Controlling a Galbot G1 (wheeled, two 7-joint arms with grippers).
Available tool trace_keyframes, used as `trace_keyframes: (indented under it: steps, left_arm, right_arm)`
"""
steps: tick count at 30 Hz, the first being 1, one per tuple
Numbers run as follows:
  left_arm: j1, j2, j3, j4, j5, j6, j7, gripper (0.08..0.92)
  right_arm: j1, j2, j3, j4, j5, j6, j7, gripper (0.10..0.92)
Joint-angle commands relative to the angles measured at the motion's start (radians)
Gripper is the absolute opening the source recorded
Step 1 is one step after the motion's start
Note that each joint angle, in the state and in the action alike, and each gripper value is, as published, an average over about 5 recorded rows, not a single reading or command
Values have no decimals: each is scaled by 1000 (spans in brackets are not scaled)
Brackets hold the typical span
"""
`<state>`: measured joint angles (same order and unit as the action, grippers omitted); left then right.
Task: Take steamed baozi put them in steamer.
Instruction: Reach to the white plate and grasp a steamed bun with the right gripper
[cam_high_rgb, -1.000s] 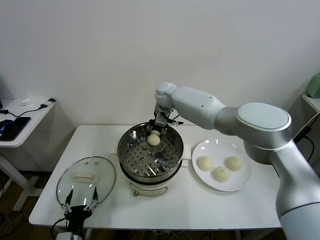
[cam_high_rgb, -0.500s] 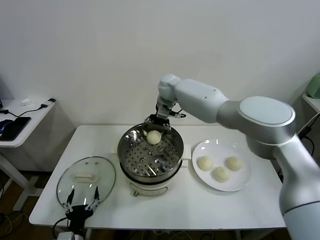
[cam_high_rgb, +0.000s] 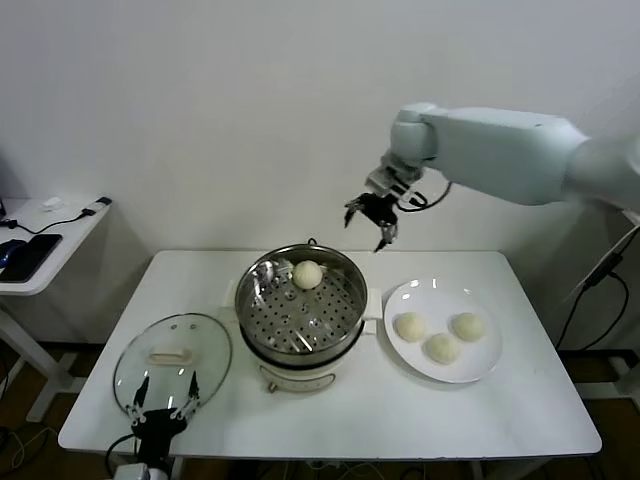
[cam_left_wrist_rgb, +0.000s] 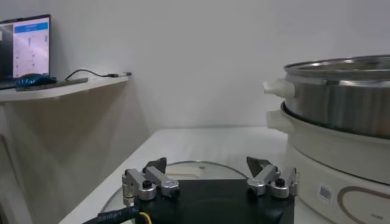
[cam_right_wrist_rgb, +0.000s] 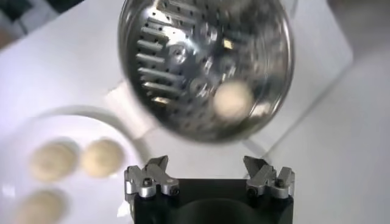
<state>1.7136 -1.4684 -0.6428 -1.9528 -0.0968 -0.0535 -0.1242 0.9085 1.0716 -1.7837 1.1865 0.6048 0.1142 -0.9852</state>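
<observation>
Now my right gripper (cam_high_rgb: 371, 222) hangs in the air in the upper middle of the head view, above the table (cam_high_rgb: 520, 415) and behind the gap between the steamer (cam_high_rgb: 300, 315) and the plate (cam_high_rgb: 487, 362), my fingers (cam_right_wrist_rgb: 151, 176) spread wide apart with nothing between them. One steamed baozi (cam_high_rgb: 307, 274) sits on the perforated tray inside the steamer, toward its back rim, apart from my fingertips. In my right wrist view the same bun (cam_right_wrist_rgb: 232, 100) shows as a pale round blur on the tray, with the pot filling the upper part of that picture. Three more baozi (cam_high_rgb: 439, 334) lie on the white plate at the right of the head view, close together but not stacked: one toward the steamer (cam_high_rgb: 408, 326), one at the front (cam_high_rgb: 441, 347) and one toward the right (cam_high_rgb: 466, 326). My left gripper (cam_high_rgb: 160, 412) waits low at the lower left of the head view, at the near edge of the glass lid (cam_high_rgb: 200, 345), which lies flat on the table just left of the steamer. From my left wrist view those fingers (cam_left_wrist_rgb: 148, 182) also stand open and empty, with the steamer's white base and steel wall (cam_left_wrist_rgb: 341, 103) rising on the right of that picture.
</observation>
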Motion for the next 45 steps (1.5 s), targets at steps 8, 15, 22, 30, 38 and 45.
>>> trace_keyframes:
  steps: [8,15,22,30,38,45]
  left_arm:
    - [4,-10,-10,7,-7,-5,-4,823]
    - [8,-16,-9,19,-1,-8,-4,823]
    - [12,-15,-9,30,1,-13,-6,823]
    - [12,-13,-6,41,3,-18,-6,823]
    - [5,-11,-6,44,2,-18,-6,823]
    - [5,-11,-4,44,2,-20,-7,823]
  right_arm:
    - [-221,-268,6,159,41,-423,115,823]
    - [-423,-223,160,37,-12,-428,132,823]
    - [-528,-171,245,-74,-55,-424,147,823]
    - [-591,-124,298,-161,-70,-420,165,823]
    - [-612,-100,325,-185,-72,-422,183,817]
    - [-608,-90,331,-185,-71,-420,180,749]
